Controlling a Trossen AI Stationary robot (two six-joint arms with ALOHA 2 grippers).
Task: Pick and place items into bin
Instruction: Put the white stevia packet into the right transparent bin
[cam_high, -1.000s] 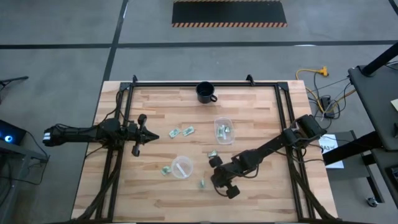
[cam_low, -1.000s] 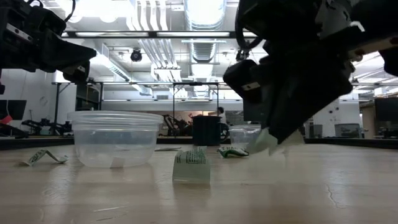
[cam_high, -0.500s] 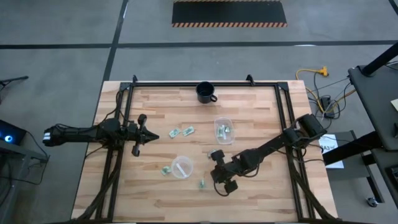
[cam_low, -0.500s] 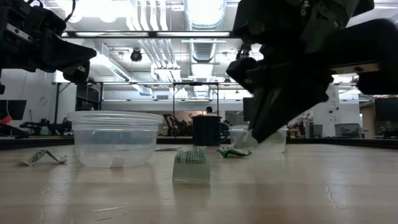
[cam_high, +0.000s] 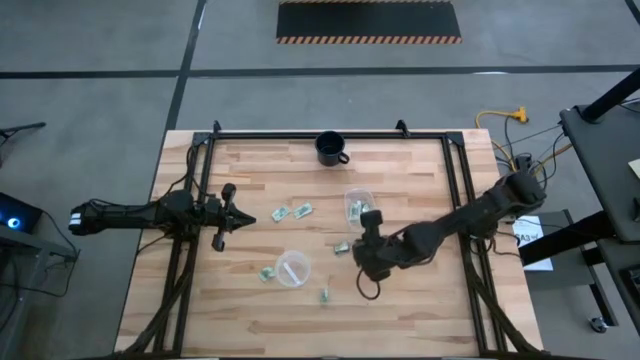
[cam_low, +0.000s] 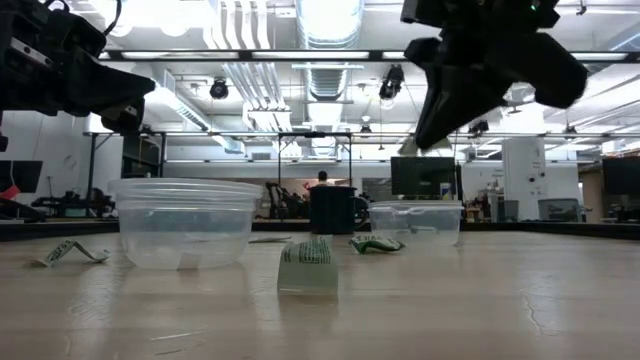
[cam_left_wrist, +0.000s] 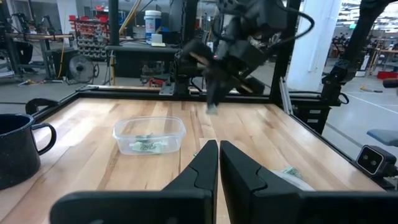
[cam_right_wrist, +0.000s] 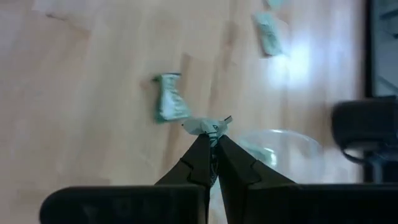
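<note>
Small green-and-white wrapped items lie on the wooden table: a pair (cam_high: 298, 211), one (cam_high: 342, 247) near the bin, one (cam_high: 267, 273) and one (cam_high: 325, 295) by the near side. The clear rectangular bin (cam_high: 358, 207) (cam_left_wrist: 149, 134) holds a few more. My right gripper (cam_high: 366, 220) (cam_right_wrist: 212, 140) hangs above the table just on the near side of the bin, pointing slantwise down, shut on one item (cam_right_wrist: 204, 127). My left gripper (cam_high: 247, 218) (cam_left_wrist: 218, 145) waits shut and level at the table's left. My right gripper pinches a wrapped item between its two fingertips, by the wrapper's end (cam_right_wrist: 210, 132). The fingers come slanting down from above. The item sticks out past the tips, lifted clear of the table (cam_left_wrist: 212, 109).
A clear round bowl (cam_high: 292, 268) (cam_low: 185, 222) stands near the table's middle, toward the near edge. A black mug (cam_high: 330, 148) sits at the far edge. Black rails (cam_high: 455, 190) run along the table's left, right and far sides.
My right gripper has risen from just above the table with the wrapped item in its tips. It has swung toward the far edge and the bin, tipping up from a steep downward slant. The item is now high above the tabletop.
</note>
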